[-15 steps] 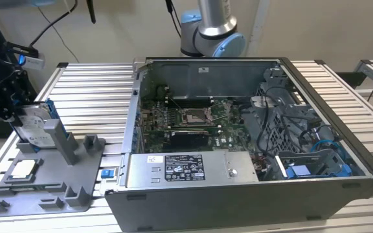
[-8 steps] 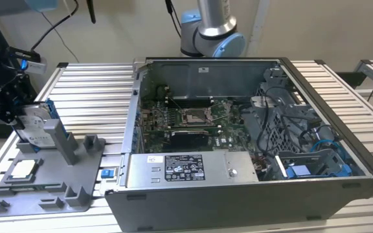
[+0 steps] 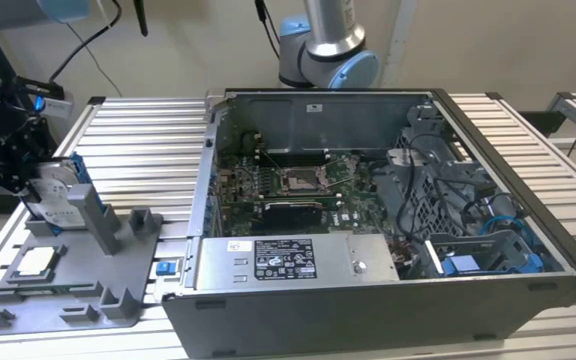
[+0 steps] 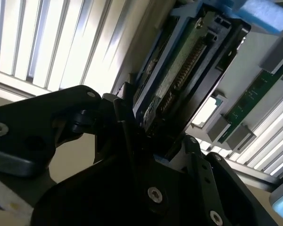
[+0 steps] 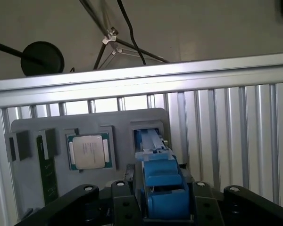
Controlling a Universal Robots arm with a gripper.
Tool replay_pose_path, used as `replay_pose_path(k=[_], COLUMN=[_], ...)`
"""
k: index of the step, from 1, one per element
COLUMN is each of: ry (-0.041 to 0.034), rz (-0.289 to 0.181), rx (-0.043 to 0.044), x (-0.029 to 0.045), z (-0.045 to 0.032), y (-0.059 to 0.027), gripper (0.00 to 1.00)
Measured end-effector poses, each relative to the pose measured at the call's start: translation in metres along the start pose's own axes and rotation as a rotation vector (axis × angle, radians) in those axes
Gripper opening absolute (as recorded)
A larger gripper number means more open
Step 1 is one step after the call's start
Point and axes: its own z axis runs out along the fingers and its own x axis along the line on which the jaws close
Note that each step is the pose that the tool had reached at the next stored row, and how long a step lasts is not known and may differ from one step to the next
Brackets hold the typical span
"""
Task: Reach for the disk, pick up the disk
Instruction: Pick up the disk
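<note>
The disk point(image 3: 52, 196) stands on edge at the grey fixture tray point(image 3: 78, 300), on the exterior view's left, well apart from the open PC case point(image 3: 368, 300). Gripper point(image 4: 155, 136) is around it: in both wrist views the black fingers point(image 5: 125, 195) sit open on either side of the disk's blue bracket point(image 5: 162, 188), so I read it as not yet clamped on the disk. Reach done, grasp not yet made. Lift: not begun. The disk is still seated in its slot. Chip point(image 5: 90, 151) sits in its pocket just beside. Label face is partly covered by the gripper in the exterior view.
</note>
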Motion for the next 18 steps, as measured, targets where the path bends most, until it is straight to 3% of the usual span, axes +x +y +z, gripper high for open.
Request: replay_pose_path(k=[9,10,18], ry=[-0.0003,-0.0003,-0.0004], rz=[-0.001,-0.001,-0.001], rx=[0.0029,0.0030,0.0030], x=[0.0000,0.0000,0.0000], z=[0.0022,0.0022,0.0023], y=[0.0000,0.0000,0.0000], gripper=[1.00,0.00,0.00])
